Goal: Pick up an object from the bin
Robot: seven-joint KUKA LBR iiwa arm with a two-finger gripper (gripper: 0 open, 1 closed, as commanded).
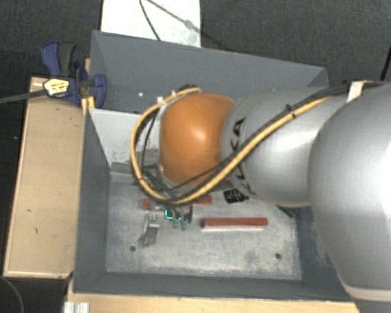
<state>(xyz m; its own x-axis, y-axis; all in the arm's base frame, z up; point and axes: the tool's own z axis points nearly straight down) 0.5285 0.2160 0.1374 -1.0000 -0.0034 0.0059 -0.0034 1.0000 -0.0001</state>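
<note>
My gripper (pixel 150 232) reaches down from under the arm's orange cover to the bin floor, left of the middle. A small green thing (pixel 179 217) lies right beside it, partly hidden by cables. To its right a long reddish-brown bar (pixel 234 224) lies flat on the floor, apart from the gripper. A second reddish-brown piece (pixel 199 201) lies just behind, mostly under the arm. I see nothing held in the gripper.
The arm and its orange cover hide the back and right of the bin. A black thing with white marks (pixel 234 195) peeks out under the arm. The bin's left wall stands close to the gripper.
</note>
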